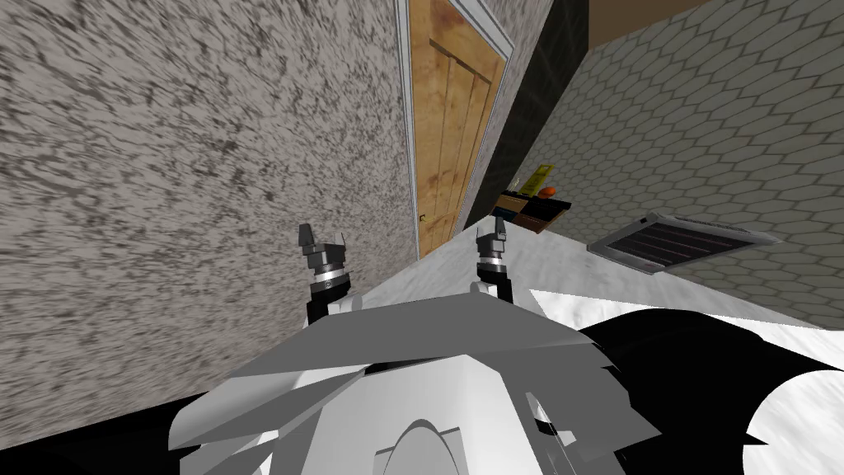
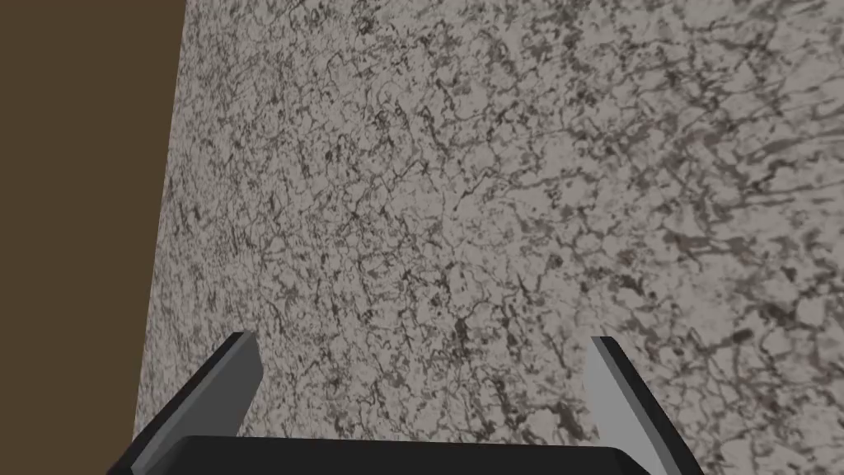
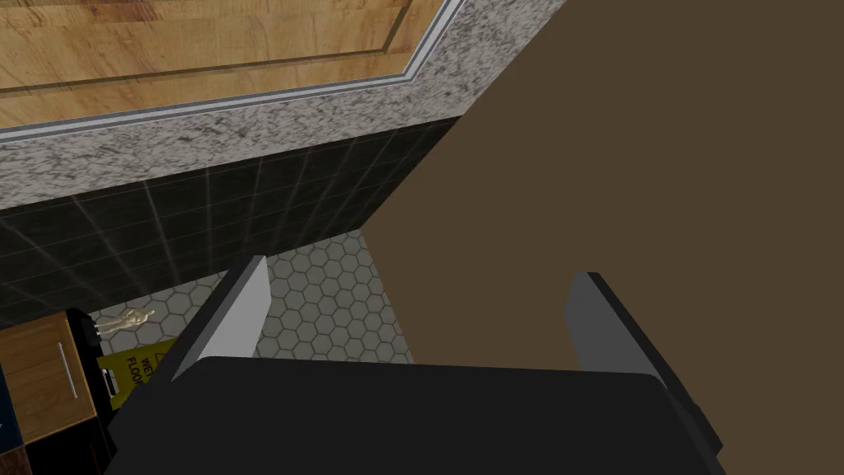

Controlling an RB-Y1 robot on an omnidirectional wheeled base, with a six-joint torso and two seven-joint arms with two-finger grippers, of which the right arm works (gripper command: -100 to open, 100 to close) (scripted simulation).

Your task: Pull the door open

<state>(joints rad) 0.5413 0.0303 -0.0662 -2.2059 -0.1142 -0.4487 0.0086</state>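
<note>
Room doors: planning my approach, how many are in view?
1. The wooden door, framed in the speckled wall ahead; others may be hidden.

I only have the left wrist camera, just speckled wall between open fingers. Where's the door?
Observer: The wooden door is in that same wall, ahead and to the right of the left gripper.
Operator: Any handle?
Observer: A small handle on the door's left edge.
Operator: And the right gripper?
Observer: The right gripper is open and empty, aimed past the door's frame at hexagon wall tiles and the brown ceiling.
</note>
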